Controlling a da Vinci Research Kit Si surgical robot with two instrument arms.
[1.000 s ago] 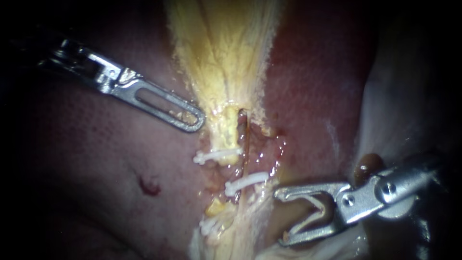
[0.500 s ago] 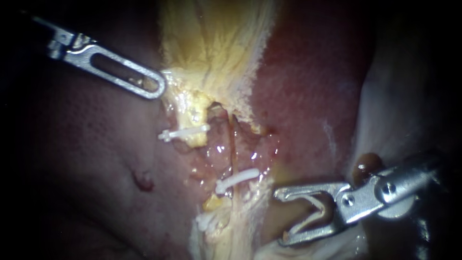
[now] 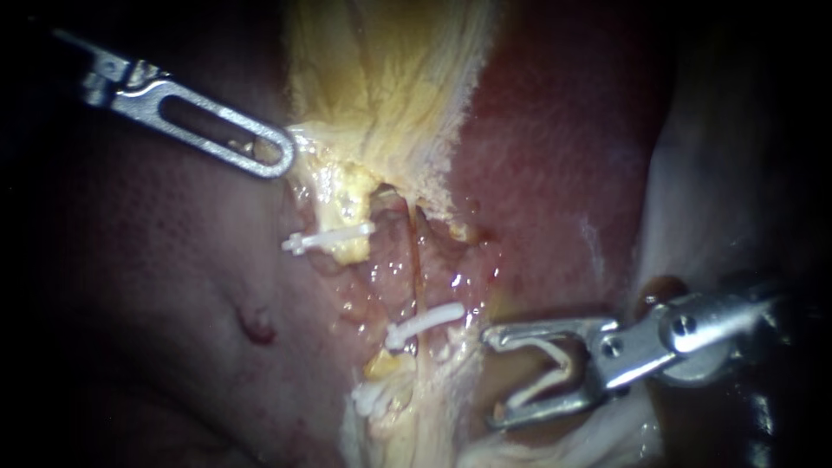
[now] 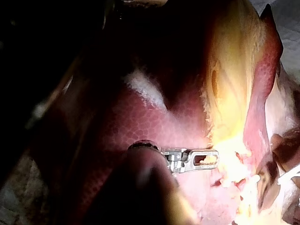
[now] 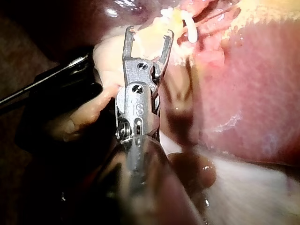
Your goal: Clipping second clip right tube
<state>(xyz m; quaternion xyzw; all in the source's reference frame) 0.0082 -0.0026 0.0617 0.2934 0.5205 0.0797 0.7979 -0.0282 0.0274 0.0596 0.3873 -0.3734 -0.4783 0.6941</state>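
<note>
White plastic showed at the lower right of the frame: an open clip (image 3: 565, 368) sat in the right instrument (image 3: 490, 379), whose claw was spread wide and held it by both legs. The tips were near the right tube (image 3: 415, 260) (it carried one white clip (image 3: 425, 322)) but not touching it. At the upper left, the left instrument (image 3: 281, 159) pinched the yellow tissue (image 3: 381, 87) in a narrow claw

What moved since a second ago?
The silver left instrument pulled up-left, dragging the yellowish tissue it grips and the upper white clip along. The silver right instrument, holding an open white clip, edged toward the thin reddish tube. The lower white clip on that tube shifted a little to the left.
</note>
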